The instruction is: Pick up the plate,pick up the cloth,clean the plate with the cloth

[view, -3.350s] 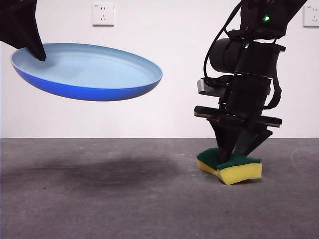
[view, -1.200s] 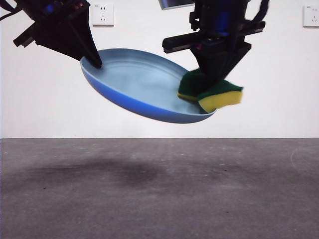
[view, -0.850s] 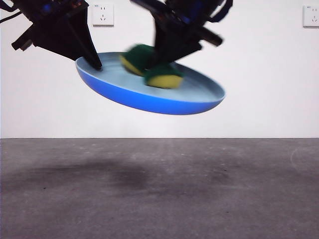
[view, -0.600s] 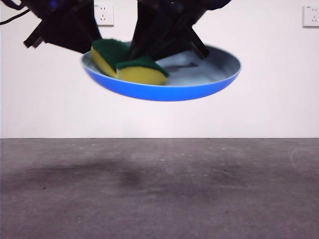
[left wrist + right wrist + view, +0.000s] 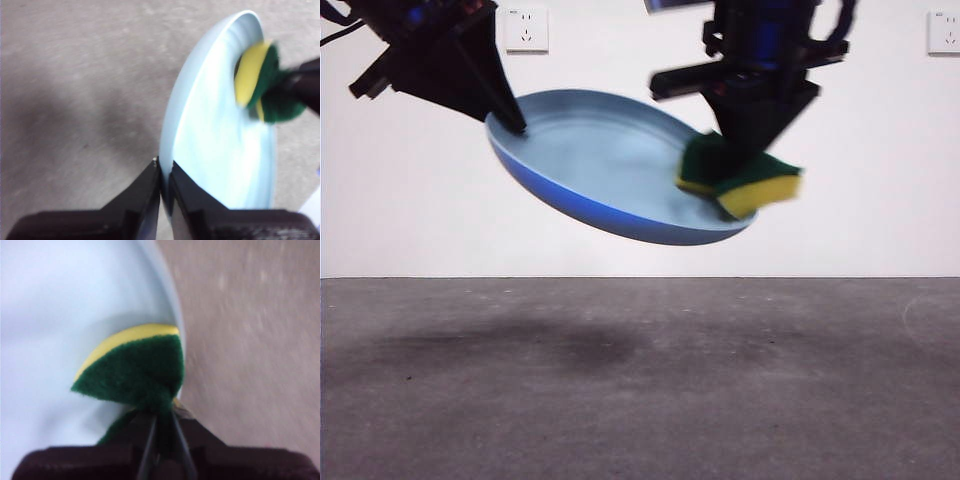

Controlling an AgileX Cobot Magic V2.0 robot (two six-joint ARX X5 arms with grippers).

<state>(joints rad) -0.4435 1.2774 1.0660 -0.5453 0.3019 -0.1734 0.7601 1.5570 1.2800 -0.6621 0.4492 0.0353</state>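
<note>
Grey counter under a white wall with two sockets; a plate and sponge are held up in the air.

The light-blue plate hangs tilted well above the counter, its high rim pinched between the clenched jaws of the left gripper, which enters the front view from the upper left corner. At the plate's low edge, the right gripper comes down from above, grasping the sponge by its green layer; the yellow foam presses against the plate's inner rim.
</note>
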